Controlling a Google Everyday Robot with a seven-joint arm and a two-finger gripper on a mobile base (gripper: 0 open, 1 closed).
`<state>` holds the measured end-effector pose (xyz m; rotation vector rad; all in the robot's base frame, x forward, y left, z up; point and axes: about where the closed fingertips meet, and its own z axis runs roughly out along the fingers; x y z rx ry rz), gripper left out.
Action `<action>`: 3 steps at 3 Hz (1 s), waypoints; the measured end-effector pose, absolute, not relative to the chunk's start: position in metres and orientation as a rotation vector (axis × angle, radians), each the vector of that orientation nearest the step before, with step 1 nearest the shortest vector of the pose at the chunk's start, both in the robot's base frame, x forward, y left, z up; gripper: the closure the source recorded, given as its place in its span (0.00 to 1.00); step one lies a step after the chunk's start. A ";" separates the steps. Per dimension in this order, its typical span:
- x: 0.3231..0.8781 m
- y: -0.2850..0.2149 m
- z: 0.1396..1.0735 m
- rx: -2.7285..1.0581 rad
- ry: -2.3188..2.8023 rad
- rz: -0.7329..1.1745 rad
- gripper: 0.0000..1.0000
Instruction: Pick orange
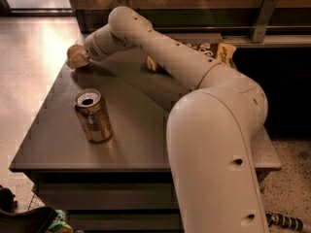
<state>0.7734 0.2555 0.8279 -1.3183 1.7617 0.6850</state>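
The gripper (76, 57) sits low at the table (136, 149)'s far corner, beyond the can (92, 115) and a little to its left, right at the edge. Whether it is clenched or released, I cannot tell. An orange shows at the fingers of the gripper, at the end of the arm (165, 52), which stretches across the tabletop behind the can.

The risk I see is the edge: a round fruit nudged by a misjudged approach would likely roll off onto the floor. A low arm swinging back could also tip the open can, which stands apart from it but nearer the front.

Beyond the can to the right, a brown-and-yellow snack bag (219, 51) peeks out behind the arm. Its pale lettering is unreadable, and so are the gold can's markings.
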 end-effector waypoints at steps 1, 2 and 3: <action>0.772 0.258 0.826 -1.322 1.762 0.688 0.87; 0.772 0.260 0.824 -1.325 1.762 0.692 1.00; 0.763 0.253 0.851 -1.323 1.651 0.767 1.00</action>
